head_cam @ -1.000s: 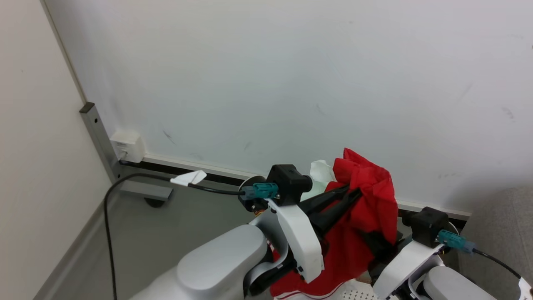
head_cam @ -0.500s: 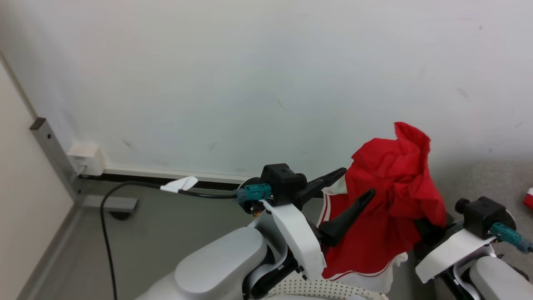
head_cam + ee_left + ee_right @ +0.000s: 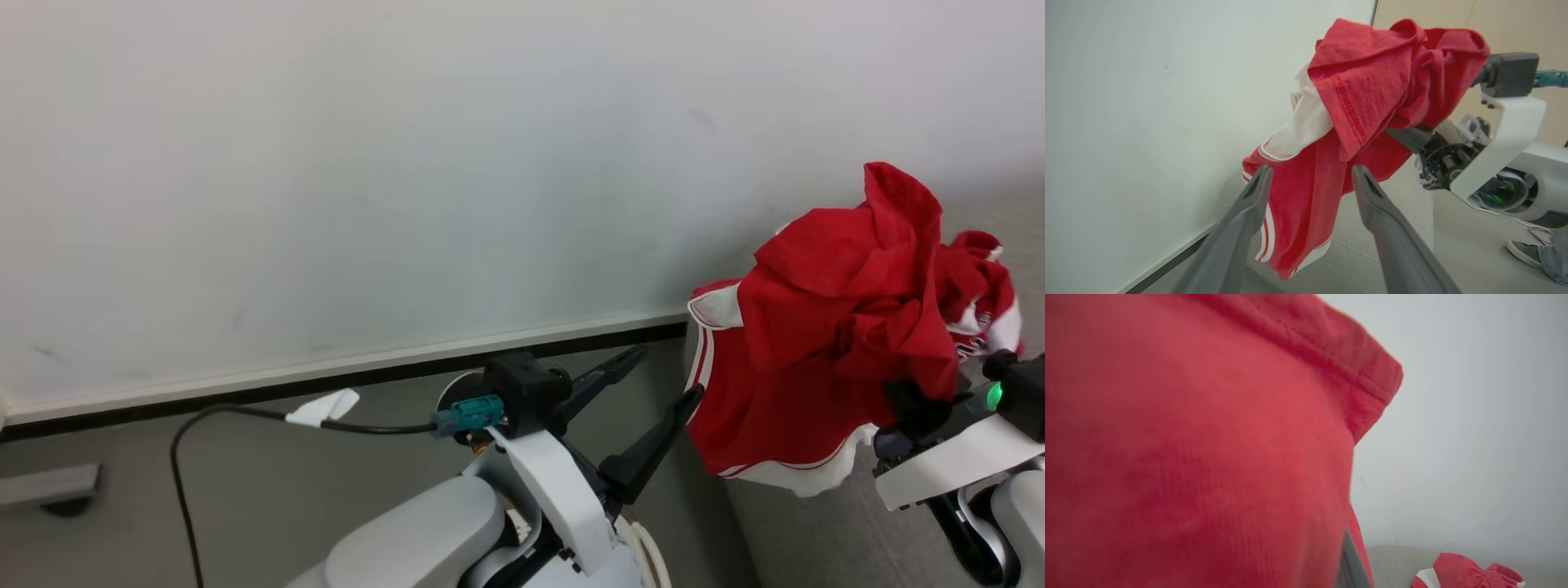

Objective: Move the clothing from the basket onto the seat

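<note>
The right gripper (image 3: pixel 908 406) holds the clothing (image 3: pixel 824 343) up in the air at the right of the scene. The red cloth is bunched over its fingers and hides them. The jaws are closed down tight on the fabric, and the garment hangs from them alone. White bands and thin white stripes run along its lower hem, and a white panel shows on its left side. It hangs over the left edge of the seat (image 3: pixel 804 535), whose grey weave shows beneath the hem.

The left gripper (image 3: pixel 661 377) stands just left of the clothing, its jaws spread wide with nothing between them. Its right fingertip is close to the hem; whether it touches cannot be told.

In the right wrist view the red cloth lies across most of the lens. Beyond it, far right, a second red garment (image 3: pixel 1466 575) with a white patch lies on the seat.

A black cable (image 3: pixel 245 415) with a white tag (image 3: pixel 320 406) runs over the grey floor (image 3: pixel 245 506) at the left, near the foot of the pale wall (image 3: pixel 408 163). In the left wrist view a foot in a green shoe (image 3: pixel 1522 250) rests on the floor beyond the right arm
</note>
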{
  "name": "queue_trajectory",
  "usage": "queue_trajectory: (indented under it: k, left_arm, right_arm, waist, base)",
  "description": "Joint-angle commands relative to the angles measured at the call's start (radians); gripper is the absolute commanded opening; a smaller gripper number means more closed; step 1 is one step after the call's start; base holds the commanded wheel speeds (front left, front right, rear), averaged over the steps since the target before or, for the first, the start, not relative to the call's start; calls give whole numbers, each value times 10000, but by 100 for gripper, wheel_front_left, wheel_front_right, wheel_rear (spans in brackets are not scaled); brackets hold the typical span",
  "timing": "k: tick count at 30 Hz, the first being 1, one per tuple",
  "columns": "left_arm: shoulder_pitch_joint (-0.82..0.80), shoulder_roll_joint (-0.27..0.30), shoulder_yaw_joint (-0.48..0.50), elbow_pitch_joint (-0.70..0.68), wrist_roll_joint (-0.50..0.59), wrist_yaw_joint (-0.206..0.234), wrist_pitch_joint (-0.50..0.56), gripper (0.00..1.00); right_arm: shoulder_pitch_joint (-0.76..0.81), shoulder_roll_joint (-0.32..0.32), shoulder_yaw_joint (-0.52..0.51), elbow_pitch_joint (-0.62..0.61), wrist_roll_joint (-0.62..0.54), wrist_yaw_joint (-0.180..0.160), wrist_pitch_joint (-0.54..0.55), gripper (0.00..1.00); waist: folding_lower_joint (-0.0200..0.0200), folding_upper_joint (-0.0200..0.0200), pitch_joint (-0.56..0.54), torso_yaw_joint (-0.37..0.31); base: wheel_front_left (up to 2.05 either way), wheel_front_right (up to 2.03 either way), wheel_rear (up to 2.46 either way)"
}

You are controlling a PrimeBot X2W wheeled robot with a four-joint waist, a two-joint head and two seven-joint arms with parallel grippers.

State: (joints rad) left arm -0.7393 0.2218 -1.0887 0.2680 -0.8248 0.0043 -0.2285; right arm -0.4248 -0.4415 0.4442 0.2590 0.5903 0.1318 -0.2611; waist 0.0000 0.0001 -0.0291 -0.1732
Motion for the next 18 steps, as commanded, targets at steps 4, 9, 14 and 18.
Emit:
queue_trajectory:
  k: [4,9,14,18]
  left_arm:
    - [403,51,-46,126,326,124,-217,100]
    - [660,92,63,220,528,155,-300,100]
    - [811,93,197,234,779,78,-361,100]
    - [801,108,235,191,927,-35,-359,100]
  right_arm:
    - [182,35,-208,-349,-63,-23,-34,0]
    - [195,160,-377,-589,64,-23,-34,0]
    - [59,147,-475,-789,291,-23,-33,0]
    - [-521,-127,-662,-882,568,-23,29,0]
  waist:
    - [0,-1,401,-1379]
    - [0,-1,560,-2020]
    - [0,-1,719,-2313]
    - [0,-1,1034,-2333]
  base:
    - [0,0,0]
    - [0,0,0]
    - [0,0,0]
    - [0,0,0]
